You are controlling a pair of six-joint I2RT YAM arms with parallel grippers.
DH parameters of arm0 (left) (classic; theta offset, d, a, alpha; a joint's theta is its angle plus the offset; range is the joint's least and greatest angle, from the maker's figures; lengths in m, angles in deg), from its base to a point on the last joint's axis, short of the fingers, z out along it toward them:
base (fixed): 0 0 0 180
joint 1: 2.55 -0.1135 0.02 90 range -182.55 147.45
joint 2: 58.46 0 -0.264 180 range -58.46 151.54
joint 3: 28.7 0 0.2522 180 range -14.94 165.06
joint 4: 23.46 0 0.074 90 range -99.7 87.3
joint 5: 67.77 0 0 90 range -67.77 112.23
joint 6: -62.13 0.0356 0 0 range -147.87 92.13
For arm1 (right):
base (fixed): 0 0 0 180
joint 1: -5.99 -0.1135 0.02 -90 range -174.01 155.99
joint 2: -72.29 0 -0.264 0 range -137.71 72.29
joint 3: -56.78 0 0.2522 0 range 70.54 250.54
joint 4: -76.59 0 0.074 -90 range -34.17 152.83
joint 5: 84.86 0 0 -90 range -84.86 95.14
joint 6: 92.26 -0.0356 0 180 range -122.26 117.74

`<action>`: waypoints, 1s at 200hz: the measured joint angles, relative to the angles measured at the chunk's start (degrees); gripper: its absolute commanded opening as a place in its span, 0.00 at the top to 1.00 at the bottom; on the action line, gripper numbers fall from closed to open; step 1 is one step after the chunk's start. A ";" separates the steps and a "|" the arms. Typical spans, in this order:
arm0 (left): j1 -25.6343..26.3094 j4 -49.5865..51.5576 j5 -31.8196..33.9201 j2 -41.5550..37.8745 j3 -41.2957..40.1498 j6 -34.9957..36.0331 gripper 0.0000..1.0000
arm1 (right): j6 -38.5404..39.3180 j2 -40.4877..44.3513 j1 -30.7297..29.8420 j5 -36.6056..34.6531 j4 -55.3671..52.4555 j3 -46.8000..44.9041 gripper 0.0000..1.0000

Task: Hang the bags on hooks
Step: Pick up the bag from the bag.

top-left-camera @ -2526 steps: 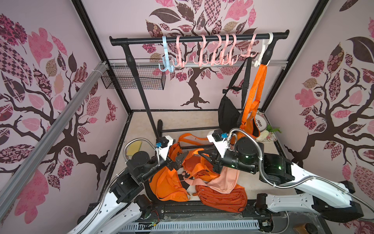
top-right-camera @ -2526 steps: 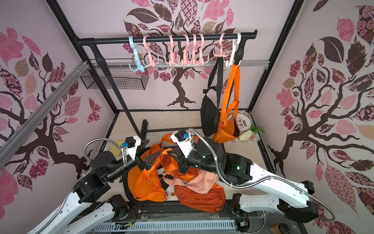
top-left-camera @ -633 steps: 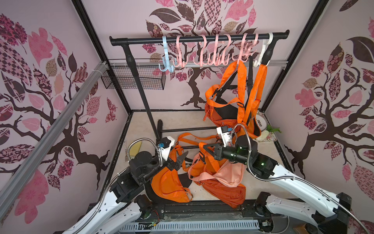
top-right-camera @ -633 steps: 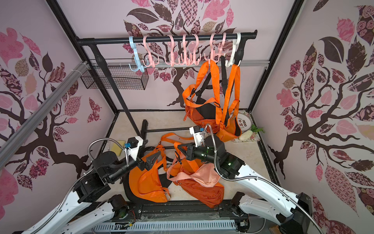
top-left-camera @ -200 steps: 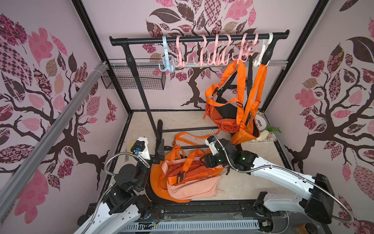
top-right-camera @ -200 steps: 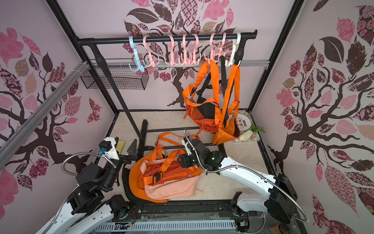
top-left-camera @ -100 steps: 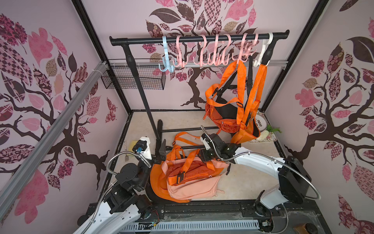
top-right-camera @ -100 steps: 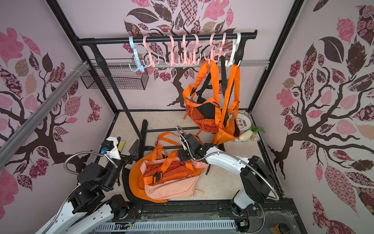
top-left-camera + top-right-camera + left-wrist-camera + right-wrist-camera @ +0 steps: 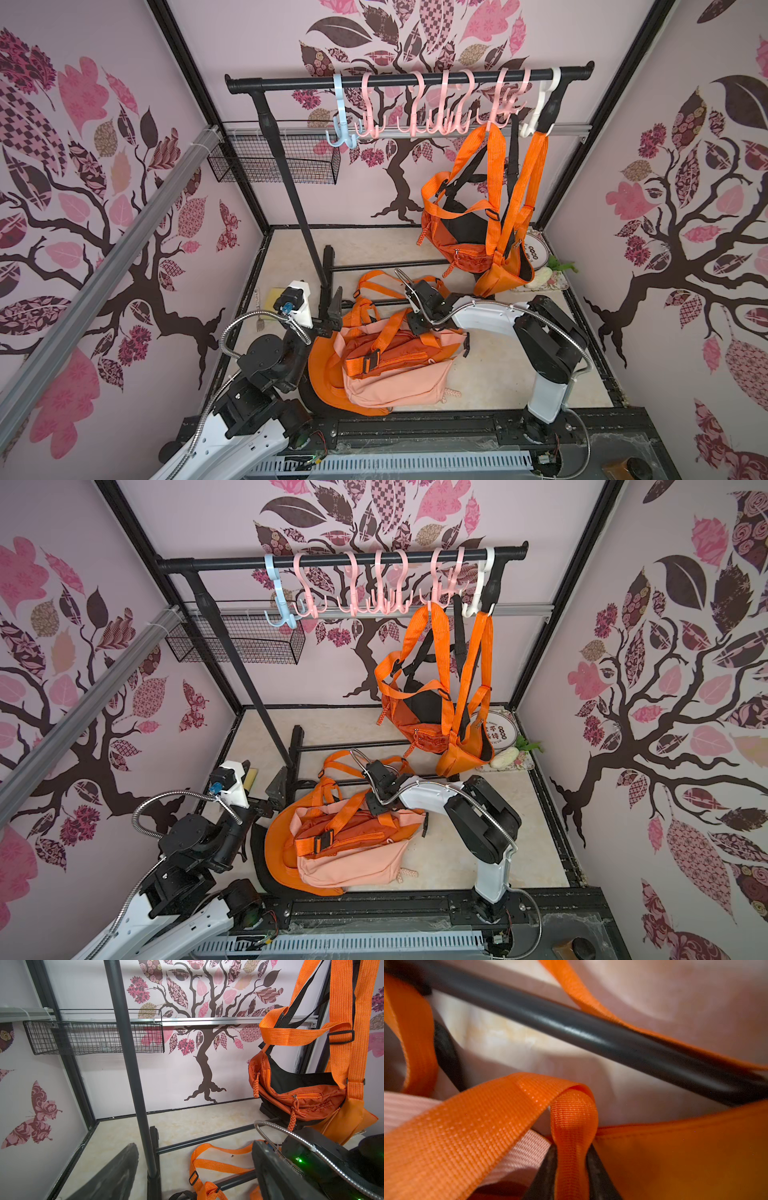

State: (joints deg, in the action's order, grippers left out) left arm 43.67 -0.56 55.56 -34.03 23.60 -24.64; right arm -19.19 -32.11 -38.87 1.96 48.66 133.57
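The right end effector (image 9: pixel 572 1153) is seen clamped on a folded loop of orange strap (image 9: pixel 488 1126). The webbing is pinched between both fingers, just beside the low crossbar at the foot of the rack (image 9: pixel 291 178). In both top views this end effector is shown at the edge of the bag (image 9: pixel 395 382) nearest the rack. The bag, a peach and orange heap with a buckled strap across it, lies on the worktop (image 9: pixel 498 374) just in front of the rack's base. Which layer of the heap the pinched strap belongs to cannot be told.

The left end effector (image 9: pixel 332 309) is held with its fingers wide apart and nothing between them, near the foot of the rack's upright post and at the side of the heap.

Other orange bags (image 9: pixel 469 245) are hung by their straps from a pink hook (image 9: pixel 494 112) and a white hook (image 9: pixel 540 108) at one end of the rack's rail. A pale blue hook (image 9: pixel 340 129) is set nearest the post.
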 measured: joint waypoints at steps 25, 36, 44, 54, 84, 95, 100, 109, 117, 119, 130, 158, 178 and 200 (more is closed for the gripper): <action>0.00 0.00 -0.15 0.07 0.00 0.00 0.11 | -0.04 3.76 0.00 -1.29 -0.66 -0.72 0.95; 0.00 0.02 -0.37 0.24 0.00 0.00 0.11 | 0.11 6.64 -0.02 -1.73 -1.55 -0.74 0.95; 0.00 0.07 -0.70 0.42 0.00 -0.02 0.11 | 0.07 9.18 -0.04 -1.88 -1.86 -0.74 0.96; 0.00 0.24 -1.64 0.66 0.00 -0.07 0.11 | 0.13 12.24 -0.07 -2.03 -2.27 -0.74 0.99; 0.00 1.53 -9.49 1.95 0.46 -0.11 0.12 | 0.72 21.05 -1.42 -2.03 -3.85 -0.68 1.00; 0.02 2.99 -14.08 3.43 1.49 -0.15 0.13 | 1.27 23.61 -2.73 -2.03 -4.68 -0.59 1.00; 0.07 3.50 -16.24 4.28 2.01 -0.20 0.13 | 1.57 24.72 -3.43 -1.99 -5.01 -0.59 1.00; 0.35 4.50 -19.71 5.90 3.10 -0.20 0.14 | 2.08 26.67 -4.83 -2.03 -5.35 -0.57 1.00; 0.83 5.33 -22.69 7.30 4.04 -0.20 0.15 | 2.47 28.35 -6.10 -2.05 -5.55 -0.59 1.00; 1.01 5.57 -23.61 7.67 4.24 -0.24 0.15 | 2.60 28.85 -6.36 -2.05 -5.60 -0.59 1.00; 2.10 6.67 -26.62 9.38 5.22 -0.28 0.18 | 2.99 31.39 -7.61 -1.79 -5.64 -0.61 1.00; 6.38 10.32 -29.11 14.25 7.56 -0.52 0.22 | 3.06 38.05 -8.26 -1.09 -5.97 -0.61 1.00; 8.31 12.46 -29.92 17.42 8.61 -1.88 0.30 | 2.97 41.11 -8.09 -0.44 -6.23 -0.61 1.00; 8.48 14.51 -31.26 19.80 8.70 -4.70 0.32 | 2.73 42.71 -8.09 0.79 -6.54 -0.61 1.00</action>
State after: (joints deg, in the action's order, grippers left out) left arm 52.15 13.96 24.30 -14.23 32.30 -29.34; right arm -16.46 10.60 -46.95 2.75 42.12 132.95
